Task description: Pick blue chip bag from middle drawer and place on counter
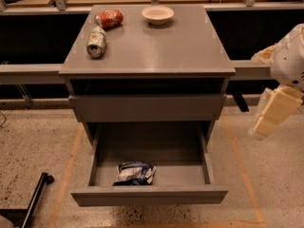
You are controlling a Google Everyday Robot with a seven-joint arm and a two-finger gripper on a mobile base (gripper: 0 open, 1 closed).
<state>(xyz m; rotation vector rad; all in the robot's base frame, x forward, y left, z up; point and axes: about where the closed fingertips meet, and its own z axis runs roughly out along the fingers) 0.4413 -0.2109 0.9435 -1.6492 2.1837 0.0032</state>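
Observation:
The blue chip bag lies crumpled in the open middle drawer, left of its centre and close to the front wall. The drawer is pulled out at the bottom of the grey cabinet. The counter is the cabinet's flat grey top. My gripper hangs at the right edge of the view, beside the cabinet at about the height of the closed upper drawer front. It is well right of and above the bag, and it holds nothing that I can see.
On the counter lie a red can and a silver can at the back left, and a white bowl stands at the back centre. A closed drawer front sits above the open drawer. A black bar lies on the floor at lower left.

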